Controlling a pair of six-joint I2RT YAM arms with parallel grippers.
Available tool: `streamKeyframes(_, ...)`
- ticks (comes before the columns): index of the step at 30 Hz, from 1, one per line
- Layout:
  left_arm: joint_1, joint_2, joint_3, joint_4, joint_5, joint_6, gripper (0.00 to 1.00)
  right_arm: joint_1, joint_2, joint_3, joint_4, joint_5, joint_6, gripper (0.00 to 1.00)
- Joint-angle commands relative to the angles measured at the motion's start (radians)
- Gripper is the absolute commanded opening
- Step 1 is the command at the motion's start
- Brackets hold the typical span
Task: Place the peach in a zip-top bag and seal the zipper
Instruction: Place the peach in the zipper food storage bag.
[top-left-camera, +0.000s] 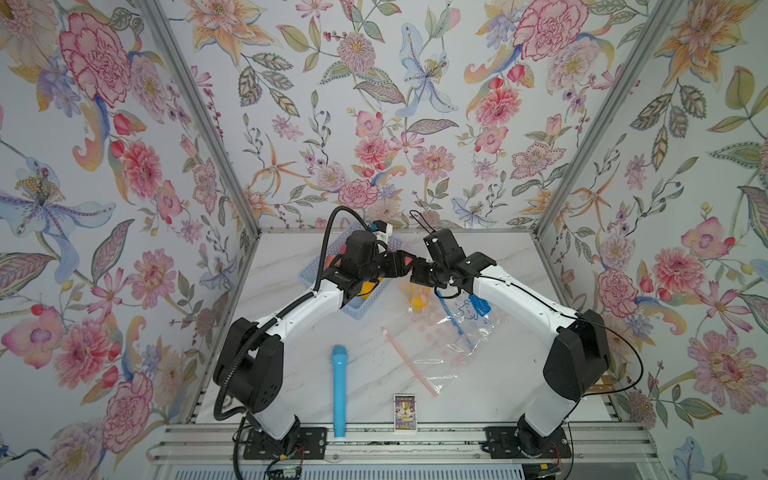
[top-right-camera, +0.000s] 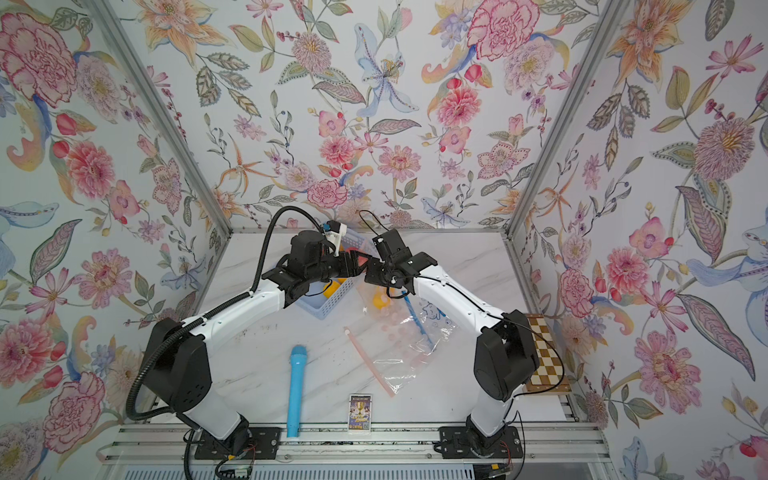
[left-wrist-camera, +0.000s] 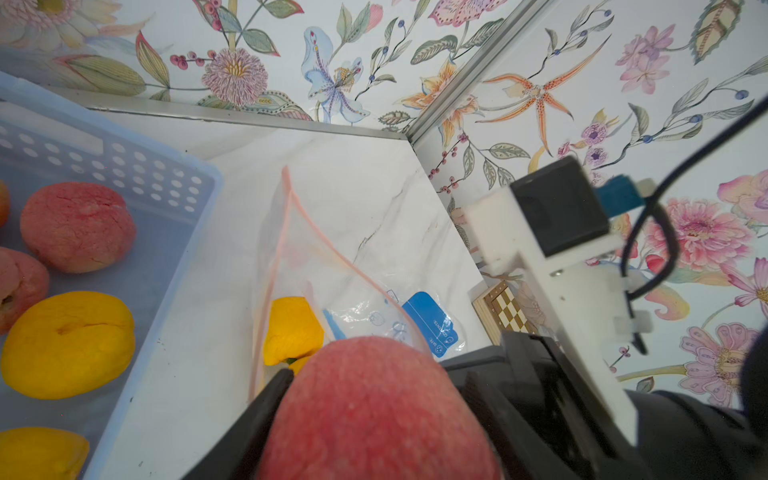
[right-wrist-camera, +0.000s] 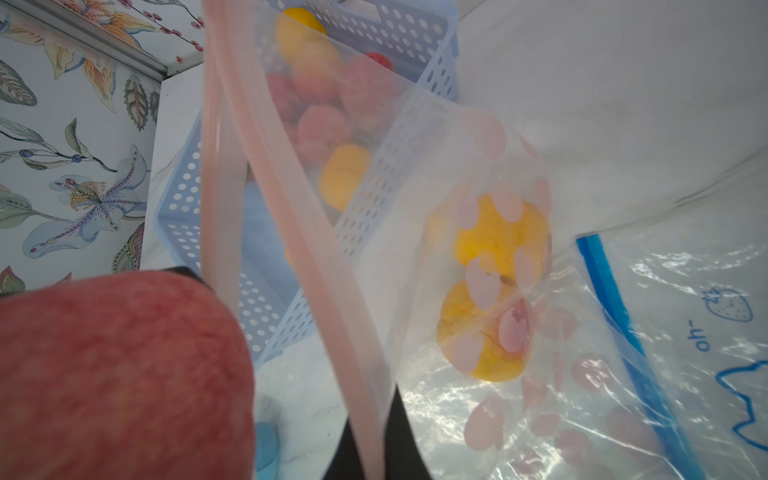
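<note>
Above the marble tabletop (top-left-camera: 365, 353), my left gripper (left-wrist-camera: 370, 374) clutches a red peach (left-wrist-camera: 374, 419); right gripper (right-wrist-camera: 365, 457) pinches the zip-top bag (right-wrist-camera: 436, 137) by its zipper.

I work in a staged lab booth: flowered wallpaper panels (top-left-camera: 374, 104) framed by aluminium posts (top-left-camera: 201, 112), a marble-look worktop (top-left-camera: 365, 357), and my arms (top-left-camera: 299, 307) bolted to a slotted rail (top-left-camera: 436, 442).
</note>
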Motion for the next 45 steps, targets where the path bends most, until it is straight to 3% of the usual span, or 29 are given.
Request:
streamKeyframes(1,-0.011,0.014,-0.003,-0.012,-0.023,-0.005,0.54,0.007,-0.038,-0.008,0.019,-0.001,-0.014,0.0)
streamKeyframes(10,-0.027,0.073,0.035,-0.143,-0.156,0.054,0.61,0.009,-0.034,-0.005,0.018,0.002,-0.014,0.0)
streamKeyframes(17,-0.028,0.057,0.052,-0.158,-0.17,0.061,0.9,0.007,-0.033,-0.008,0.019,0.012,-0.012,0.0)
streamKeyframes(20,-0.029,0.03,0.05,-0.155,-0.168,0.065,0.96,0.004,-0.034,-0.014,0.018,0.016,-0.009,0.0)
streamKeyframes(29,-0.028,-0.086,0.021,-0.155,-0.214,0.089,0.98,0.0,-0.035,-0.019,0.018,0.02,-0.005,0.0)
streamKeyframes(37,-0.017,-0.218,-0.024,-0.18,-0.426,0.146,0.99,0.0,-0.038,-0.029,0.018,0.023,-0.003,0.0)
streamKeyframes(45,0.064,-0.235,-0.04,-0.237,-0.569,0.176,0.99,0.0,-0.038,-0.03,0.018,0.021,-0.002,0.0)
